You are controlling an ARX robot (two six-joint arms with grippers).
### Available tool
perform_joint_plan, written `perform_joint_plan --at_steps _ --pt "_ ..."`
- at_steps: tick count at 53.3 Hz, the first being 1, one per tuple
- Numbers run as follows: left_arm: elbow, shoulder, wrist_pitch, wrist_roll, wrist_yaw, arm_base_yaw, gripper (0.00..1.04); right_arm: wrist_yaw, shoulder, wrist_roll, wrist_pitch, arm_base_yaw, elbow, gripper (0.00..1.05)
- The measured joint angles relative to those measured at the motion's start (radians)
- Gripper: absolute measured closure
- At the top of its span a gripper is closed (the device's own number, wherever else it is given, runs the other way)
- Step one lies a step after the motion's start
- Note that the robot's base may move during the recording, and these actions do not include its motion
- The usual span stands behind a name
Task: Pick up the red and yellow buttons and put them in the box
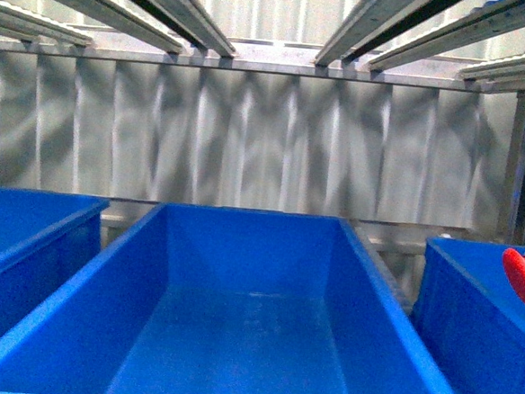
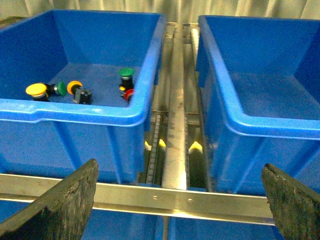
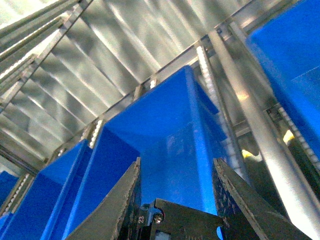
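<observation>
Left wrist view alone shows left bin (image 2: 75,112) holding yellow buttons (image 2: 36,90), green buttons (image 2: 126,73) and lone red button (image 2: 129,94). Left gripper (image 2: 178,167) fingers spread wide, empty, over metal rail (image 2: 175,100). Front view: box (image 1: 131,269) centre, near; second red button (image 1: 524,277) at right edge. Right gripper (image 3: 176,162) clamps its black body.

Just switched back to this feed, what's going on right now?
The left gripper hangs open and empty in front of a blue bin that holds loose parts: a yellow button, a red button and green buttons. The middle box has nothing in it yet. A red cap shows at the front view's right edge. Something dark sits low between the right gripper fingers, but I cannot tell whether it is gripped.
</observation>
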Motion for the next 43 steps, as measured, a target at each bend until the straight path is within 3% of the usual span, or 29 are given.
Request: perform_joint_plan --at_steps 11,19,35,43 --pt "0.0 0.0 0.0 0.0 0.0 0.0 0.08 -0.021 0.028 0.005 0.038 -0.043 0.0 0.7" --pt "0.0 -0.002 0.0 0.001 0.004 0.002 0.08 0.03 0.178 -0.102 0.028 -0.043 0.122 0.7" --pt "0.0 -0.002 0.0 0.0 0.0 0.002 0.08 0.079 0.682 -0.456 -0.249 0.024 0.622 0.7" --pt "0.0 -0.002 0.0 0.0 0.0 0.002 0.08 0.115 0.842 -0.531 -0.307 0.021 0.724 0.7"
